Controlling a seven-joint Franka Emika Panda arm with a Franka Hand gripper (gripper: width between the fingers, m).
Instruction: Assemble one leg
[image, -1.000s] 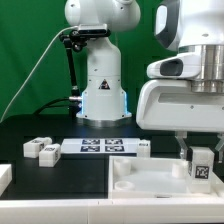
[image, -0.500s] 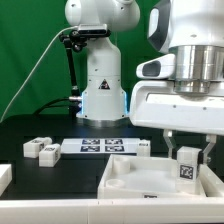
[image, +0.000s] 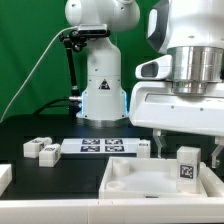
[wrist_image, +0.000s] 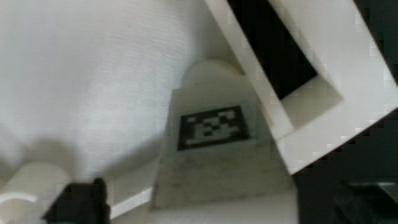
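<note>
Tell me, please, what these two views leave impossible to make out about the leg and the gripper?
- Leg, exterior view: its lower end is hidden behind the tray wall, so seating is unclear.
- Gripper, exterior view: one side of its body is cut off by the frame's edge.
- Wrist view: blurred; the leg fills the middle, hiding the socket.

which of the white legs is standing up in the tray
The leg at the exterior view's right, upright on the tray under the tool. The other legs lie on the black table beside the marker board.

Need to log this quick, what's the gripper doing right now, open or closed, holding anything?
Gripper: open, fingers apart either side of the leg, not gripping it.
</note>
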